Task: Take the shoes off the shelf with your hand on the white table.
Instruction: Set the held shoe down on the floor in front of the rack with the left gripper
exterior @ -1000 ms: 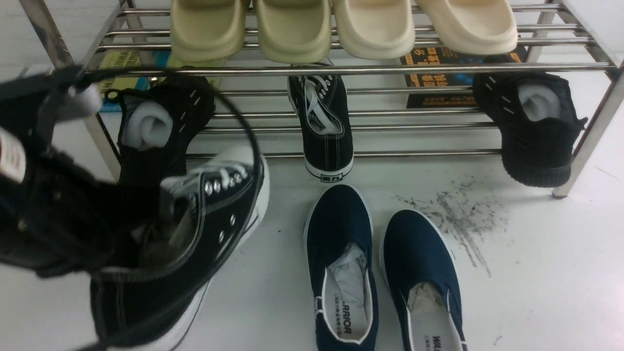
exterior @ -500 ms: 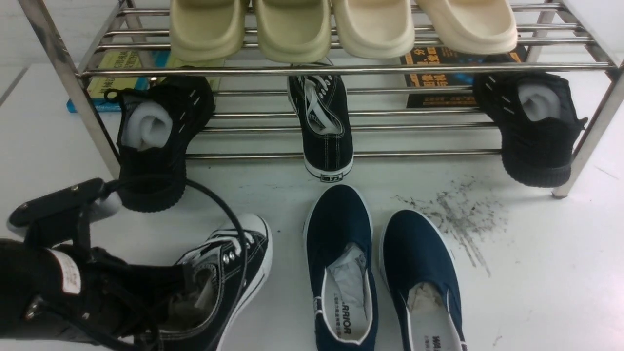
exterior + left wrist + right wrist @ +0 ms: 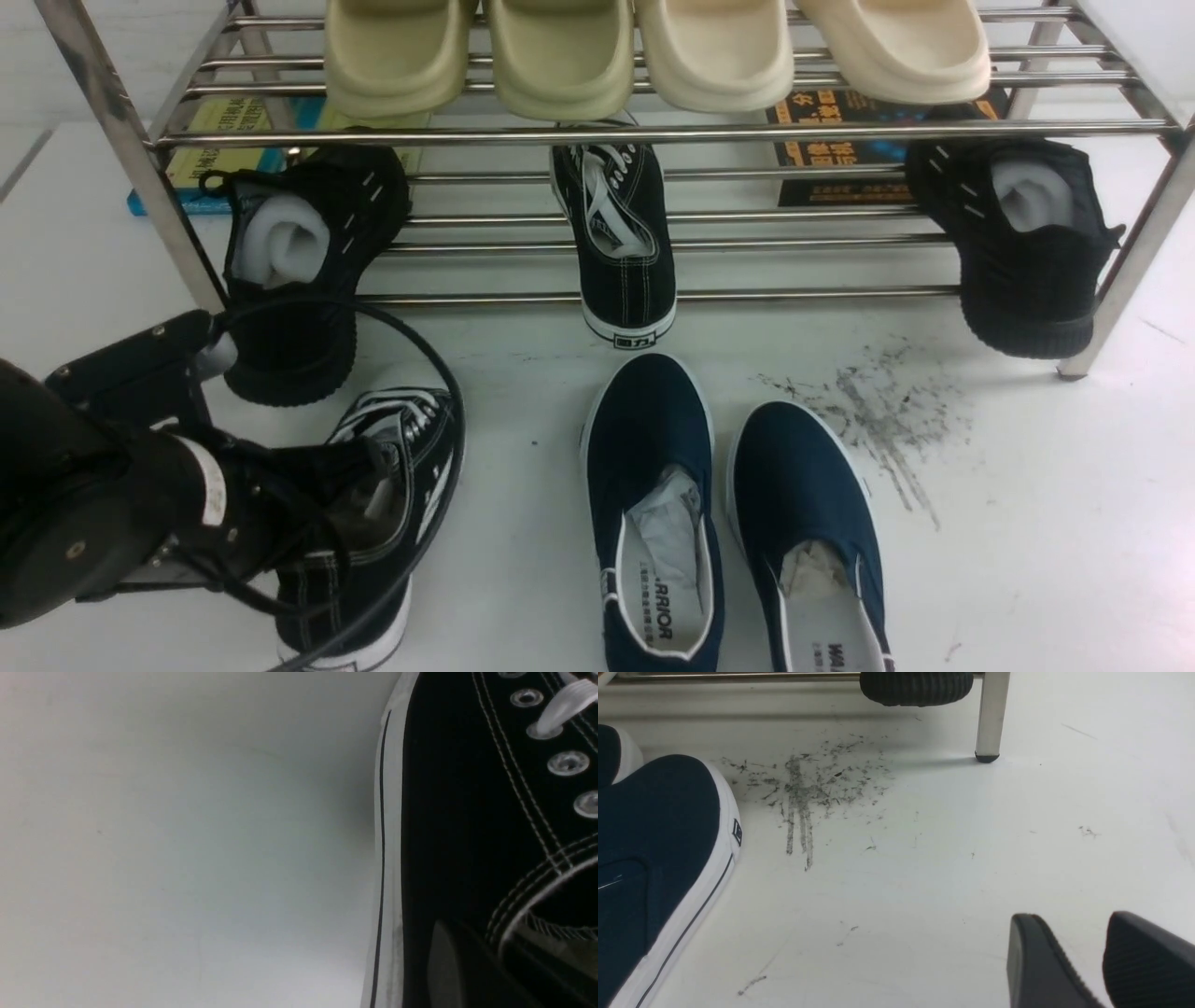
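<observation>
One black lace-up sneaker (image 3: 411, 439) of the shoes sits low at the near left of the white table (image 3: 1027, 523), toe pointing at the shelf (image 3: 653, 135). My left gripper (image 3: 369, 476) is shut on its collar, one finger inside the opening. The left wrist view shows the sneaker's side (image 3: 444, 812) and white sole right at the table surface, with my left gripper (image 3: 486, 952) on the collar. The other sneaker (image 3: 621, 243) lies on the shelf's lower tier, heel toward me. My right gripper (image 3: 1071, 926) hangs open over bare table, holding nothing.
Two navy slip-ons (image 3: 653, 504) lie mid-table in front of the shelf. Black knit shoes (image 3: 299, 271) (image 3: 1027, 243) rest at both ends of the lower tier. Beige slippers (image 3: 560, 56) fill the top tier. Grey scuff marks (image 3: 878, 411) lie near the shelf's right leg (image 3: 992, 718).
My left arm has come down and back toward me with the sneaker, from raised in front of the shelf to low at the table. The right gripper has not visibly moved.
</observation>
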{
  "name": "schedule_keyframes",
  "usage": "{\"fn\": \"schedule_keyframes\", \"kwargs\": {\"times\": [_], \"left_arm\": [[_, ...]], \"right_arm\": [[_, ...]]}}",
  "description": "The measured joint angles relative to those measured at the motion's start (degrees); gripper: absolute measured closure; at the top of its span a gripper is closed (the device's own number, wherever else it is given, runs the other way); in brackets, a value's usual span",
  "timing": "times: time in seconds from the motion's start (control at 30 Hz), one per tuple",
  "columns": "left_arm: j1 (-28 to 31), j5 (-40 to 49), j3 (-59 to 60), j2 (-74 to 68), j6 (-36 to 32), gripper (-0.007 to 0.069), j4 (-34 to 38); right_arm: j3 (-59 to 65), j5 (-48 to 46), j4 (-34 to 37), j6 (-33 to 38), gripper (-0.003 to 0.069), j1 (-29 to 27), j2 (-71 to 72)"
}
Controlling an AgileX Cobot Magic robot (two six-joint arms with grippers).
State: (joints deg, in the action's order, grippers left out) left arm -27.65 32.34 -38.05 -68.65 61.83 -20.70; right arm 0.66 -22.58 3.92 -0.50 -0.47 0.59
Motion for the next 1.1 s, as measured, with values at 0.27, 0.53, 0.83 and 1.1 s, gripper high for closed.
{"fn": "schedule_keyframes", "kwargs": {"times": [0.27, 0.53, 0.83, 1.1], "left_arm": [[0.0, 1.0, 0.0, -0.3, 1.4, 0.0602, -0.5], [0.0, 3.0, 0.0, -3.6, 1.0, 0.057, 0.9], [0.0, 3.7, -0.3, -5.2, -2.0, 0.0371, 2.2], [0.0, 10.2, -7.6, -3.7, -9.4, 0.0288, 7.4]], "right_arm": [[0.0, 0.0, 0.0, 0.0, 0.0417, 0.0, 0.0], [0.0, 0.0, 0.0, 0.0, 0.0417, 0.0, 0.0], [0.0, 0.0, 0.0, 0.0, 0.0417, 0.0, 0.0], [0.0, 0.0, 0.0, 0.0, 0.0417, 0.0, 0.0]]}}
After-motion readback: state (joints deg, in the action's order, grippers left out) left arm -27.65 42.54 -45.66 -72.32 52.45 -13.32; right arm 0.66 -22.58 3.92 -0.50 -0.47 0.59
